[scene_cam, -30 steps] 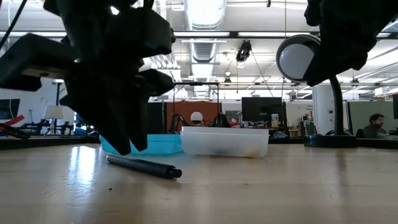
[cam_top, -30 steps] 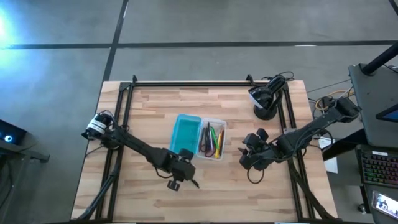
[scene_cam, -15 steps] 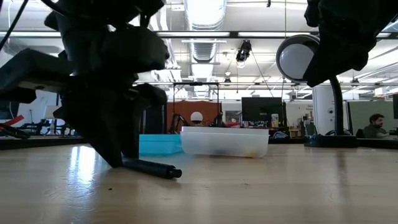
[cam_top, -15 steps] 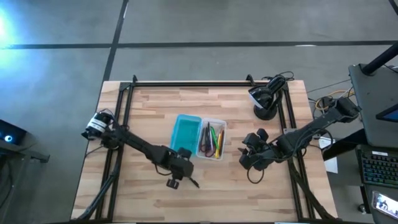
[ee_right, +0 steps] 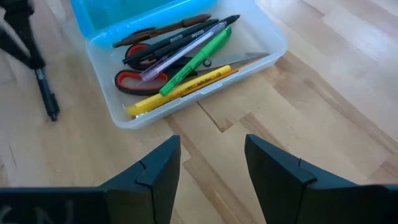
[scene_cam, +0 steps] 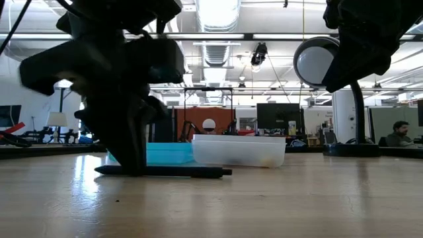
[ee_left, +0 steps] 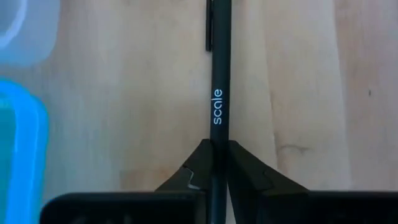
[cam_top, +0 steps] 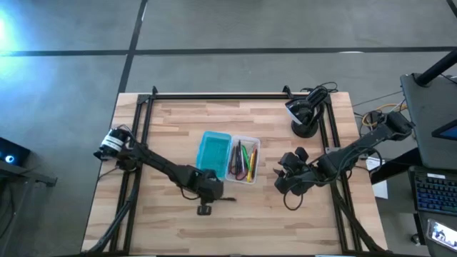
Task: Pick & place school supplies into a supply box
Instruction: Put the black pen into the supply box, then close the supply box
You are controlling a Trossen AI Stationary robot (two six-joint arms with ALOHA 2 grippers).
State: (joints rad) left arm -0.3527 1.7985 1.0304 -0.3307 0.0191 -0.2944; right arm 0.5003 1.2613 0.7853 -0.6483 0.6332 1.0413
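A black pen (ee_left: 219,74) with "scale" printed on it lies level at table height (scene_cam: 178,171), sticking out toward the table's right (cam_top: 227,198) from my left gripper (cam_top: 208,191), which is shut on it. The clear supply box (cam_top: 244,160) stands at mid-table, holding red-handled scissors (ee_right: 140,78), a green pen (ee_right: 196,62), a yellow pencil (ee_right: 180,90) and other pens. Its teal lid (cam_top: 213,152) lies along the box's left side. My right gripper (ee_right: 211,180) is open and hovers to the right of the box (cam_top: 284,182). My left gripper pinches the pen's barrel (ee_left: 217,134) between its two fingertips (ee_left: 198,163), near the end away from the clip (ee_left: 208,25). The fingers come from above, pointing down, and lie across the pen. The pen stays level; whether it touches the table I cannot tell.
A black stand with a round white head (cam_top: 303,118) sits near the far right corner. Black frame rails run along the table's left (cam_top: 143,135) and right (cam_top: 332,143) sides. Bare wood lies along the near edge (cam_top: 235,228).
My left gripper has come down onto the pen, turned about and taken hold of it. The pen, which lay slanting on the table, has swung round and now lies parallel to the near edge, pointing toward the table's right. My right arm has kept still.
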